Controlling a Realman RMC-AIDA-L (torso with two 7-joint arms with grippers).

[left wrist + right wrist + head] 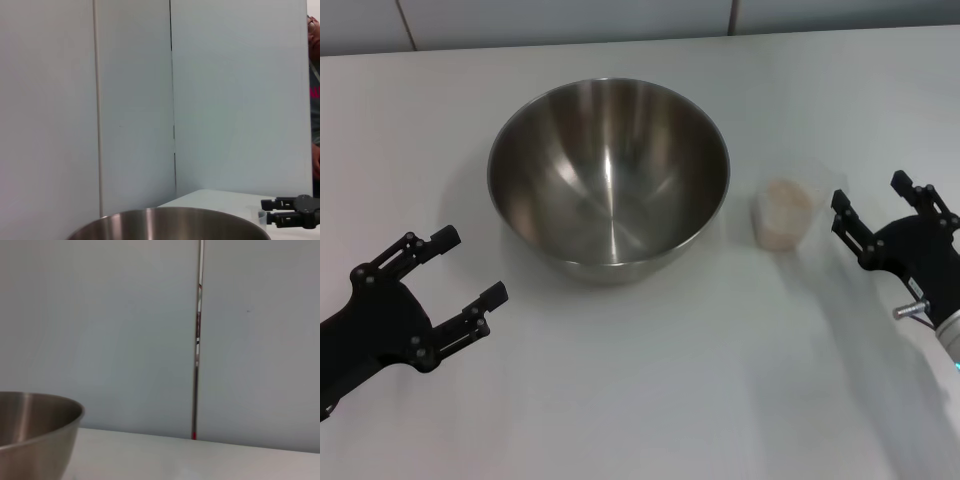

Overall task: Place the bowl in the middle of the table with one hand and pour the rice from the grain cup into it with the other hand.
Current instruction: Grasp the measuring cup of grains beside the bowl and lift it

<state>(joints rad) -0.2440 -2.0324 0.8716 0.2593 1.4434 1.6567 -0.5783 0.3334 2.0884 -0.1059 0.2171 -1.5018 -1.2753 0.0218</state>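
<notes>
The left gripper (pixel 460 268) is hovering over the table (pixel 650 400) at the near left, fingers spread wide and holding nothing, pointing toward the bowl (pixel 608 178) but well short of it. The bowl is sitting upright and empty around the middle of the table, so its placing is looking done, or nearly so. If the left gripper is going in for another nudge, the risk is a finger catching the steel rim and skidding or tipping the bowl, since the wall is smooth and curved and gives little to bite on.

Just right of the bowl, not touching it, the cup (pixel 783 212) is standing upright with the rice (pixel 785 200) filling much of it. The right gripper (pixel 880 208) is moving in just beside the cup on its far right, jaws wide and empty, the nearer finger close to the wall.

My judgement is that the grab is the shaky part: the cup is thin and light, so a finger arriving off-centre is likely to push it over or into the bowl, spilling grains on the table. A hard squeeze may buckle the wall; a soft one may let it slip while tilting. Pouring from too far out is also risking rice landing short of the rim.
</notes>
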